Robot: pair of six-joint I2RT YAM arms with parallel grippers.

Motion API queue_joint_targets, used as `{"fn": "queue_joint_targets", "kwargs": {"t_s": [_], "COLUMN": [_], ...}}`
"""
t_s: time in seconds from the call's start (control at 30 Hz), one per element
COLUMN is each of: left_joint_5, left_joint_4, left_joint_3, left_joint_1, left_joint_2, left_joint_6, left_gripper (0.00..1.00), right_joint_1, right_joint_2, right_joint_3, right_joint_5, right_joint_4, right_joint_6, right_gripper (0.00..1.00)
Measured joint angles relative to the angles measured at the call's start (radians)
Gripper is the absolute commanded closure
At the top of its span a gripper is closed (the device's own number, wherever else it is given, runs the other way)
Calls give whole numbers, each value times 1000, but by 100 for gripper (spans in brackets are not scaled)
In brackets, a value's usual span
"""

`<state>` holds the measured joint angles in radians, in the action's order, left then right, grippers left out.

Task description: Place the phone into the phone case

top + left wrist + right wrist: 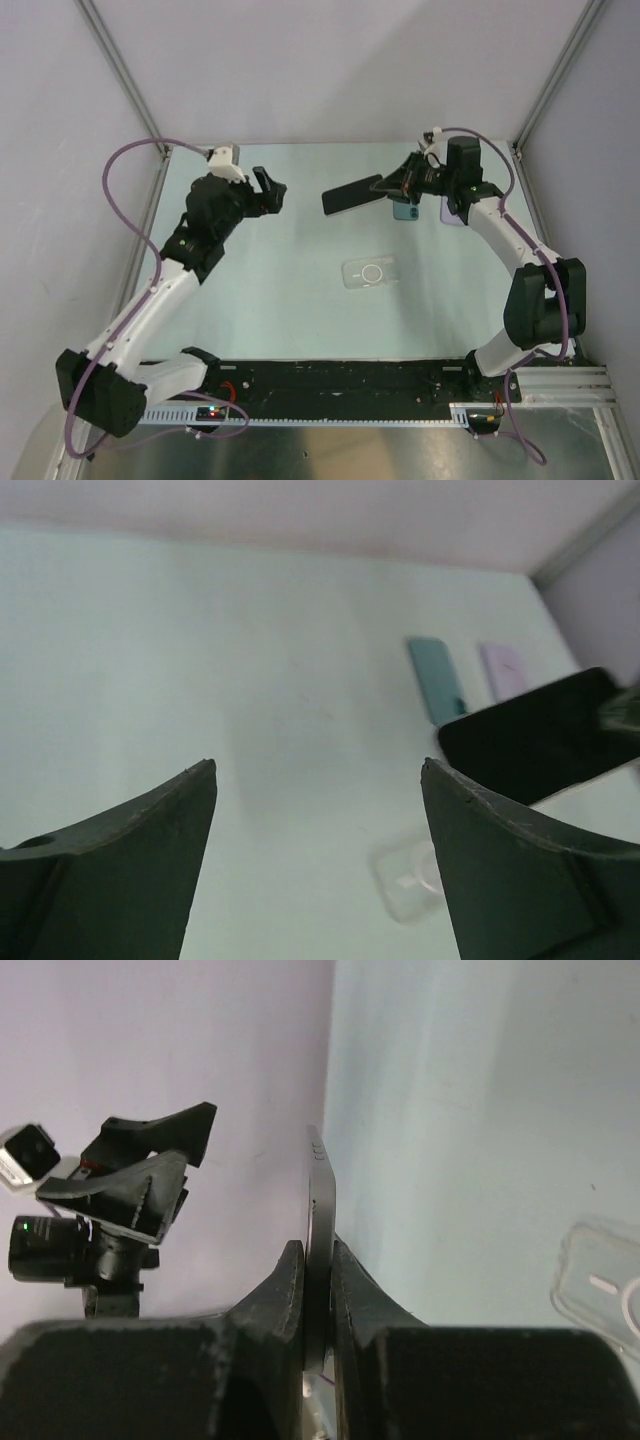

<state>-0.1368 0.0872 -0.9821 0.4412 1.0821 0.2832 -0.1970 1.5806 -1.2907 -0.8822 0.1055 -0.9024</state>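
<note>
Above the far middle part of the bench (280,310), the phone (352,195) is held in the air by the right claw (393,186). The claw's fingers are pressed onto the phone's two faces near one end, and in the right wrist view the phone is seen edge-on between them. The black screen is turned upward and toward the left arm. The clear phone case (368,272) lies flat on the bench nearer the arms, well apart from the phone and untouched (which way its open side faces cannot be told). The left claw (268,190) is spread wide and holds nothing, hovering across from the phone. A teal slab (405,211) and a lilac slab (452,213) lie on the bench just beneath the right claw. The pickup is judged done. What is left is for the phone to be carried over the case, lined up with it and pressed in.
</note>
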Motion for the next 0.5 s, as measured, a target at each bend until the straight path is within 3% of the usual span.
{"fn": "queue_joint_targets", "kwargs": {"t_s": [0.1,0.2,0.37,0.5], "left_joint_5": [254,442,645,750], "left_joint_4": [11,-30,-168,-380], "left_joint_3": [11,74,168,219], "left_joint_1": [-96,-123,-128,-130], "left_joint_2": [64,131,212,274], "left_joint_6": [231,410,650,852], "left_gripper": [17,16,15,17], "right_joint_1": [5,5,3,0], "right_joint_2": [-2,-11,-25,-28], "right_joint_3": [81,154,211,238], "right_joint_5": [13,12,-1,-17], "right_joint_4": [-13,-47,-143,-241], "right_joint_6": [-13,-36,-86,-131], "right_gripper": [100,100,100,100]}}
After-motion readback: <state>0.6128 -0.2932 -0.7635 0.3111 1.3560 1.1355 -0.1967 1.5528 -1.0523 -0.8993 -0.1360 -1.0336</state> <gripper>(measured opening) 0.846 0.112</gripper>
